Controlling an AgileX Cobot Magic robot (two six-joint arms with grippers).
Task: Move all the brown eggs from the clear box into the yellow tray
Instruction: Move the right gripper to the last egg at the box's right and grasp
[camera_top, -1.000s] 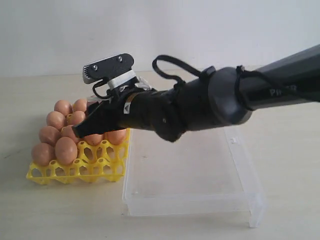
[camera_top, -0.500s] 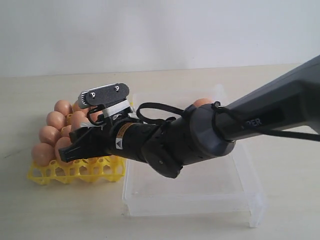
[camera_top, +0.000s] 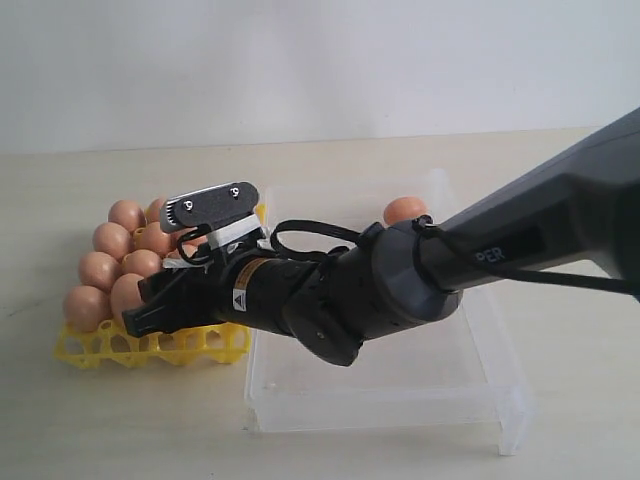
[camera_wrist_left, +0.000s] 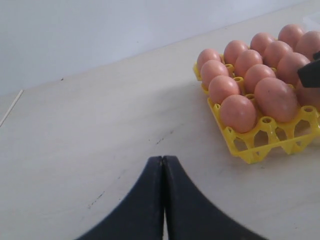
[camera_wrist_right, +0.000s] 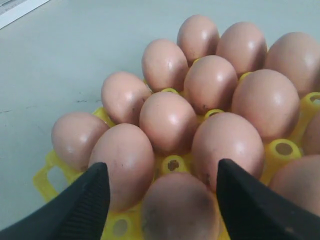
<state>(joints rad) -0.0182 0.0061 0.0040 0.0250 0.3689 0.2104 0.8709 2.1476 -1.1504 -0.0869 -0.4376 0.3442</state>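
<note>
Several brown eggs (camera_top: 100, 270) fill the cups of the yellow tray (camera_top: 150, 345) on the left. My right gripper (camera_top: 140, 318) reaches across and sits low over the tray's near row. In the right wrist view it (camera_wrist_right: 161, 167) is open, and one egg (camera_wrist_right: 180, 210) lies between its fingers with a gap on one side. One more egg (camera_top: 404, 210) lies at the far edge of the clear box (camera_top: 400, 400), behind the arm. My left gripper (camera_wrist_left: 163, 159) is shut and holds nothing, over bare table beside the tray (camera_wrist_left: 260, 150).
The right arm (camera_top: 480, 250) stretches over the clear box and hides much of its floor and part of the tray. Some near cups of the tray (camera_top: 215, 340) hold no egg. A pale wall stands behind the table.
The right gripper has come down and forward from above the tray's back rows to its near row. The egg at the far end of the box has come into view.
</note>
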